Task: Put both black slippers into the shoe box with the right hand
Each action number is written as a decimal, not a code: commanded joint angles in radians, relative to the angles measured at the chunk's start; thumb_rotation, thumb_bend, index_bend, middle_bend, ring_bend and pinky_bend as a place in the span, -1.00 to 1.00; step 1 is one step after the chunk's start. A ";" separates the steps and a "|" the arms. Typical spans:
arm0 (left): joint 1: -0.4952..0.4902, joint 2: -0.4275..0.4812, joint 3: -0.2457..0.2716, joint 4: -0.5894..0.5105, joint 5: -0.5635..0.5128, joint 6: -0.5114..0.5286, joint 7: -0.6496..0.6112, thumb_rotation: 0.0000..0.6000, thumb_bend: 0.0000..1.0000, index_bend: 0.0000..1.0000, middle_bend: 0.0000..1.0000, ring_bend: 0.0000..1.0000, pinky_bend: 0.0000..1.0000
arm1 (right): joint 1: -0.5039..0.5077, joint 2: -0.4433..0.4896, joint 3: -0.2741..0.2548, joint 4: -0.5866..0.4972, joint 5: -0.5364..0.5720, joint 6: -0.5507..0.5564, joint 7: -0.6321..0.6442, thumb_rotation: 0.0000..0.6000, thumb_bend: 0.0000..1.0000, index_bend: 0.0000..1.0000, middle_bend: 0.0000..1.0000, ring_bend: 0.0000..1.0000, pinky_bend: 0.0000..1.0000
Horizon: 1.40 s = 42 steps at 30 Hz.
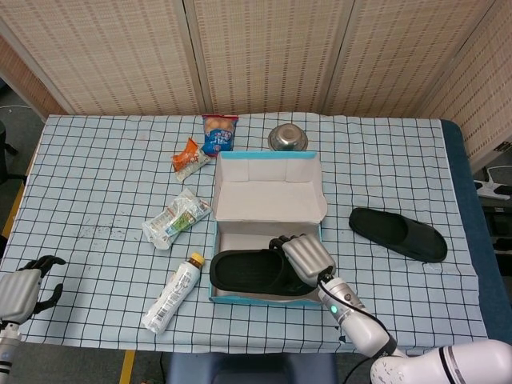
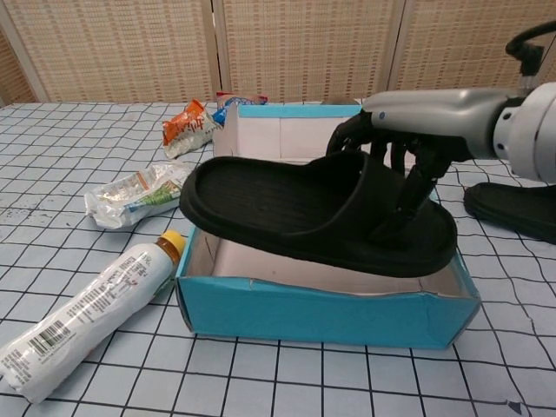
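My right hand (image 1: 302,258) (image 2: 408,148) grips one black slipper (image 1: 254,272) (image 2: 313,213) by its strap and holds it low over the open blue shoe box (image 1: 268,298) (image 2: 330,313), its heel end about flush with the box's left wall. The second black slipper (image 1: 398,233) (image 2: 514,208) lies flat on the cloth to the right of the box. My left hand (image 1: 22,288) hovers at the table's front left corner with fingers curled and nothing in it.
A white bottle (image 1: 172,294) (image 2: 91,314) lies left of the box, with a crumpled packet (image 1: 176,217) (image 2: 143,193) behind it. Snack bags (image 1: 219,133) (image 2: 187,126) and a metal bowl (image 1: 287,138) sit beyond the box's raised lid (image 1: 268,192).
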 commanded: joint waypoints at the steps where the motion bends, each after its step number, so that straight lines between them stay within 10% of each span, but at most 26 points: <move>1: 0.000 0.001 -0.001 -0.001 -0.002 -0.002 -0.004 1.00 -0.12 -0.40 -0.50 -0.43 -0.08 | 0.012 -0.019 -0.020 0.030 0.023 -0.018 0.008 1.00 -1.00 0.23 0.21 -0.11 -0.06; 24: -0.002 0.002 0.001 0.001 0.000 -0.006 0.000 1.00 -0.12 -0.40 -0.50 -0.43 -0.08 | 0.030 -0.120 -0.074 0.283 0.047 -0.172 0.191 1.00 -1.00 0.19 0.22 -0.14 -0.06; 29: -0.003 0.002 0.000 0.001 -0.005 -0.011 -0.001 1.00 -0.12 -0.40 -0.50 -0.43 -0.08 | 0.035 -0.049 -0.074 0.246 0.035 -0.256 0.254 1.00 -1.00 -0.56 -0.51 -0.95 -0.35; 32: -0.003 0.001 0.002 0.001 -0.002 -0.010 0.004 1.00 -0.12 -0.40 -0.50 -0.43 -0.08 | 0.019 -0.002 -0.069 0.217 -0.030 -0.277 0.307 1.00 -1.00 -0.95 -0.81 -1.00 -0.61; 42: -0.006 -0.001 0.002 0.000 -0.009 -0.017 0.012 1.00 -0.12 -0.40 -0.50 -0.43 -0.08 | -0.077 0.253 -0.014 0.095 -0.267 -0.310 0.563 1.00 -1.00 -1.00 -0.95 -1.00 -0.72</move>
